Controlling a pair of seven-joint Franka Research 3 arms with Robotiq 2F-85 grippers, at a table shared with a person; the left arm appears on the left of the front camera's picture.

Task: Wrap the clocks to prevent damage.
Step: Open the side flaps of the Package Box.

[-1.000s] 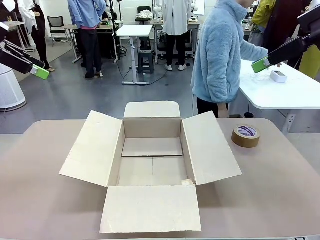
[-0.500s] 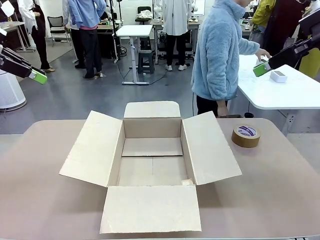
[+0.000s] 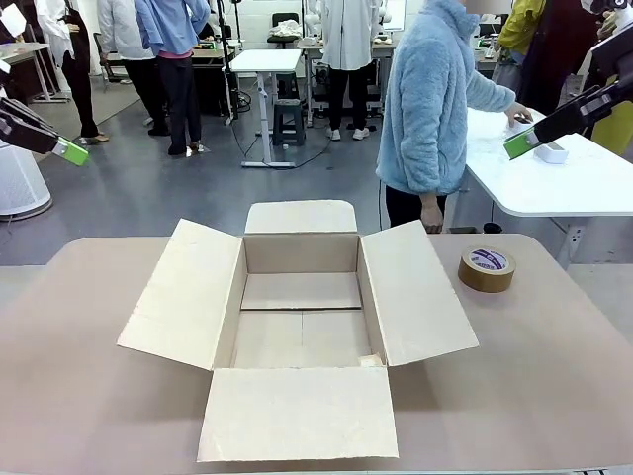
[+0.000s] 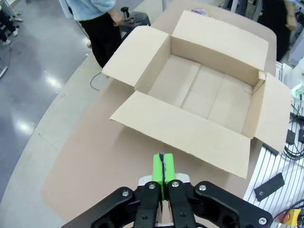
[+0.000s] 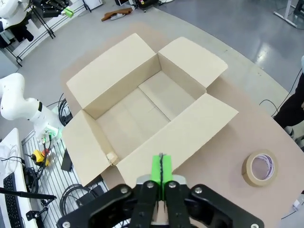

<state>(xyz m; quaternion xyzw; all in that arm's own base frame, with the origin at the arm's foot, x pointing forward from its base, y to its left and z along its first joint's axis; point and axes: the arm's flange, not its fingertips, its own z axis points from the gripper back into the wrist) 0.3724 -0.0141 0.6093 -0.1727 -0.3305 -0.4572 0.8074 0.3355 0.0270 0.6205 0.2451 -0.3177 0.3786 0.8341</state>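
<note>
No writing can be read: the tape roll [image 3: 487, 269] on the desk [image 3: 554, 376] bears a white label with purplish print on its core, seen from the front and from the right wrist, but the marks are too small and blurred to make out.

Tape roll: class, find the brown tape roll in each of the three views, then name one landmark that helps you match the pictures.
Front view: the tape roll lies on the table, right of the cardboard box.
Left wrist view: a sliver of it peeks over the far flap at the top edge.
Right wrist view: it lies flat at lower right, beyond the nearest flap.
Shared landmark: the open cardboard box, with all four flaps spread.
</note>
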